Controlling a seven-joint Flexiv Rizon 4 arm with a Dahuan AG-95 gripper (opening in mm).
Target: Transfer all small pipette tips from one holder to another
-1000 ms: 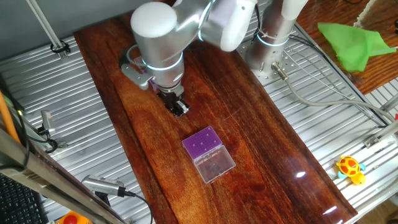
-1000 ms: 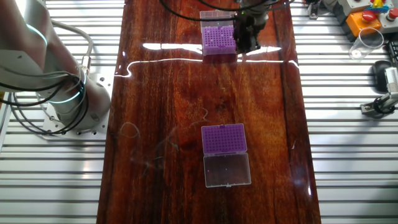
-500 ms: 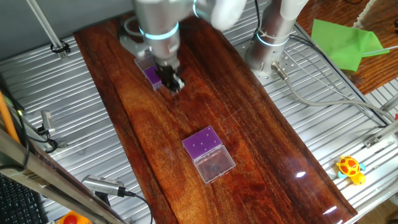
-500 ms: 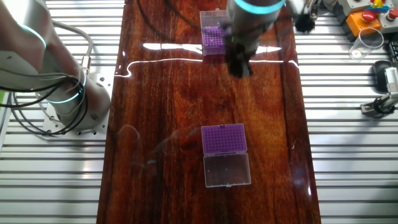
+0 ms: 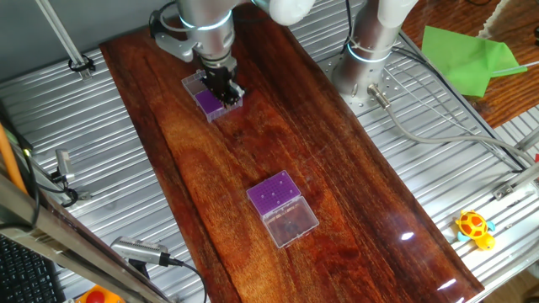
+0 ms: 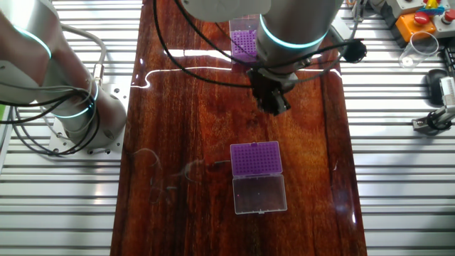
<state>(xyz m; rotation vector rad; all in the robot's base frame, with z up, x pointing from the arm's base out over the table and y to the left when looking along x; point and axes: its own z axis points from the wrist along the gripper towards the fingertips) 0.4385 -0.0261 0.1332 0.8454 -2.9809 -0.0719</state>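
Now that the gripper (image 6: pixel 274 104) has swung over to the far tip box (image 5: pixel 208 98), I cannot tell whether its jaws clamp a small pipette tip.

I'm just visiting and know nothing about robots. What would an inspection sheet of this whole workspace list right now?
Surface: dark polished wooden board on ribbed metal table.
Job's things: open tip box, purple insert, clear lid flat; second purple holder at the far end. Individual tips too small to tell.
Clutter: nothing seen on the board.
Grippers: gripper over the far holder; open or shut cannot be told.
Cables: black cables on the arm; grey cables across the table.
Surroundings: green cloth, yellow toy, arm base.
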